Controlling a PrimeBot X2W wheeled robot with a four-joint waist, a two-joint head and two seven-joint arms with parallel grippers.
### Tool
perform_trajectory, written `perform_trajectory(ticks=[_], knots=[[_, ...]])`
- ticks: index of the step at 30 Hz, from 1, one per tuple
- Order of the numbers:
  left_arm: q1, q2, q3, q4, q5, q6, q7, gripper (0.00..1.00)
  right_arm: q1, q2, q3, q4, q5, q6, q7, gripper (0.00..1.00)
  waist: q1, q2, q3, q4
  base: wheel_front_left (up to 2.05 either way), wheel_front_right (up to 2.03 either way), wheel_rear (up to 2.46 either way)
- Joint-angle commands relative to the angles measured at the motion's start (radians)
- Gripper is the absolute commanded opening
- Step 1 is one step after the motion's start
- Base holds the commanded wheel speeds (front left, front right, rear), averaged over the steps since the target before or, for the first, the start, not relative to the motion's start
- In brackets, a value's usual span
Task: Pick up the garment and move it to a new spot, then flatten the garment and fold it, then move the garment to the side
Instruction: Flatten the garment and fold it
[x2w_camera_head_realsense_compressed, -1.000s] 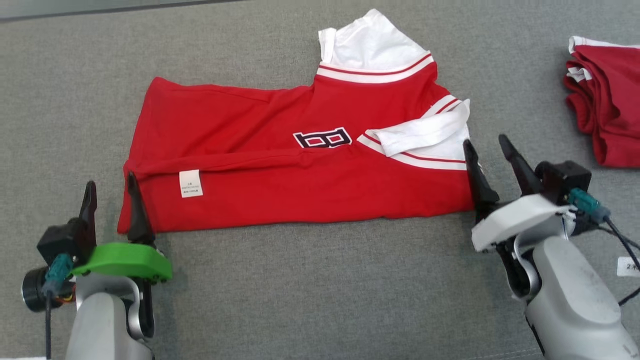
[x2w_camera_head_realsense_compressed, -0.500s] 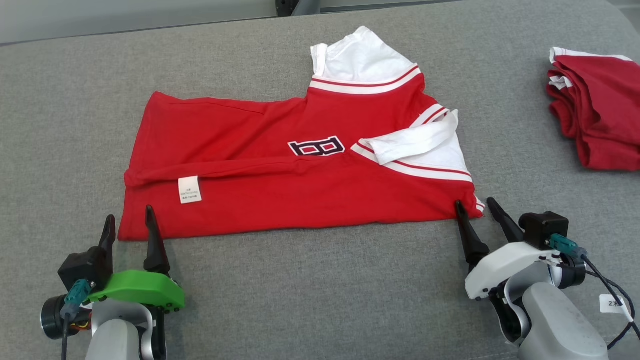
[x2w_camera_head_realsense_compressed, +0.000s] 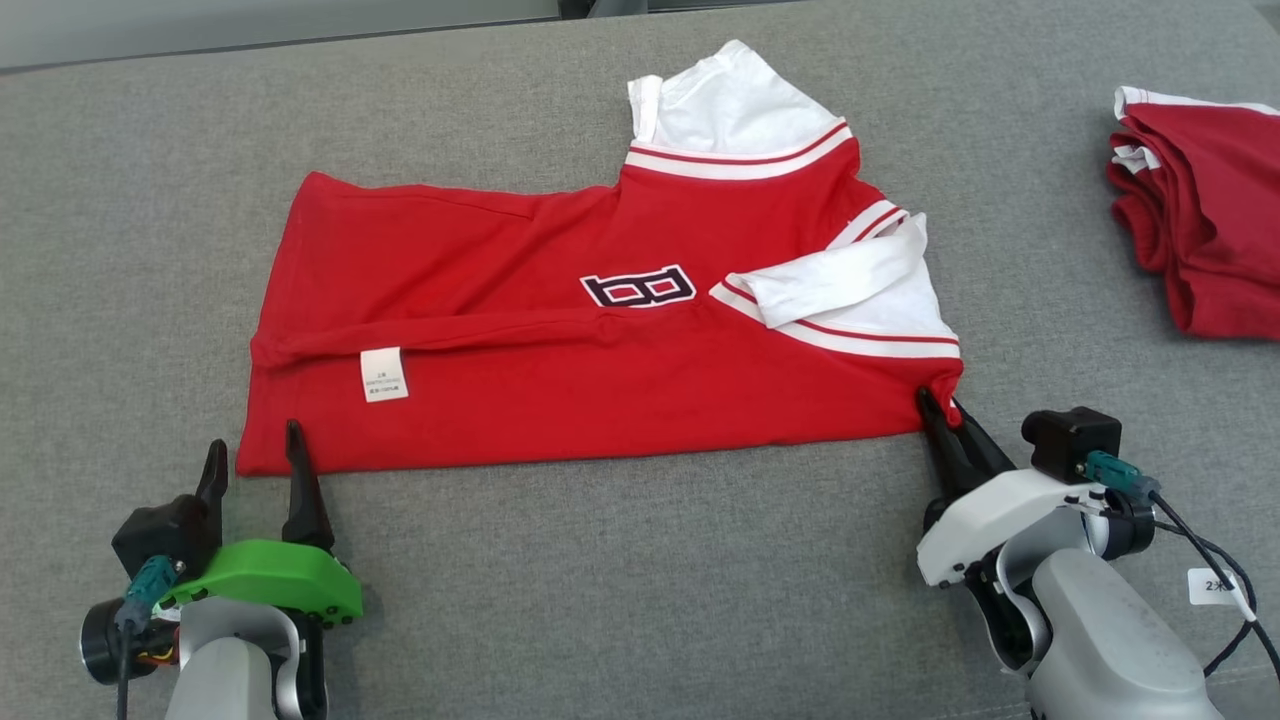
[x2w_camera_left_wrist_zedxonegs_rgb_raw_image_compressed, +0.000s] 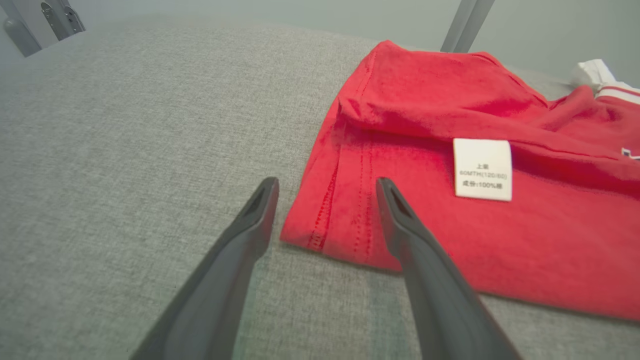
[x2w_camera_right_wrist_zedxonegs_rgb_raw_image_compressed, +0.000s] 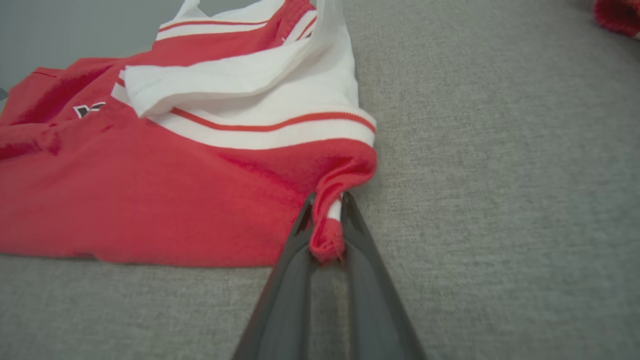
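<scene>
The red cotton shirt with white sleeves and striped trim (x2w_camera_head_realsense_compressed: 600, 390) lies spread on the grey woven surface (x2w_camera_head_realsense_compressed: 620, 570), with 1 long side already turned in; moving and flattening are judged done, folding begun; its sleeve-end corner is pinched between the nearly closed fingers of the right gripper (x2w_camera_head_realsense_compressed: 941, 403); the left gripper (x2w_camera_head_realsense_compressed: 254, 437) is held wide open and empty, the hem corner just ahead between its 2 fingers, not yet gripped; further folds and the move aside are left.

grey fabric surface (x2w_camera_head_realsense_compressed: 640, 580); red and white shirt (x2w_camera_head_realsense_compressed: 560, 400) lies spread on its middle, pile of red clothes (x2w_camera_head_realsense_compressed: 1210, 240) well apart at right.
</scene>
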Motion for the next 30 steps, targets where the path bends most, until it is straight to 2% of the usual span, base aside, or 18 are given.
perform_trajectory(ticks=[1,6,8,9,10,17,24,30], knots=[[-0.018,0.005,0.008,0.007,0.001,-0.003,0.000,1.00,-0.009,-0.007,0.003,-0.004,0.008,-0.002,0.001,0.00,0.0000,0.0094,0.003,-0.003,0.00,0.00,0.00],[-0.045,0.005,0.041,0.094,-0.012,0.014,0.000,1.00,-0.006,-0.013,0.019,-0.033,0.014,-0.002,0.000,0.00,0.0000,0.0094,0.009,-0.014,0.00,0.00,0.00],[-0.050,0.004,0.052,0.123,-0.041,0.000,0.001,1.00,-0.004,-0.013,0.024,-0.040,0.016,-0.002,0.000,0.00,0.0000,0.0094,0.011,-0.018,0.00,0.00,0.00],[-0.053,0.003,0.052,0.130,-0.045,-0.009,0.001,0.10,-0.004,-0.013,0.025,-0.047,0.018,-0.002,0.000,0.00,0.0000,0.0094,0.012,-0.019,0.00,0.00,0.00],[-0.059,0.004,0.052,0.140,-0.053,-0.017,0.001,0.00,-0.005,-0.013,0.026,-0.053,0.020,-0.002,0.000,0.00,0.0000,0.0094,0.013,-0.020,0.00,0.00,0.00],[-0.050,0.003,0.034,0.157,-0.070,-0.051,0.001,0.00,0.017,-0.005,0.019,-0.064,0.030,-0.002,0.000,0.00,0.0000,0.0094,-0.020,-0.017,0.00,0.00,0.00],[0.039,0.005,0.045,0.142,-0.082,-0.074,0.001,0.00,0.093,0.003,-0.007,-0.050,0.047,-0.002,0.000,0.00,0.0000,0.0094,-0.154,-0.008,0.00,0.00,0.00],[0.126,0.005,0.045,0.154,-0.050,-0.083,0.000,0.00,0.180,-0.003,-0.015,-0.063,0.058,-0.002,0.000,0.00,0.0000,0.0094,-0.256,-0.003,0.00,0.00,0.00]])
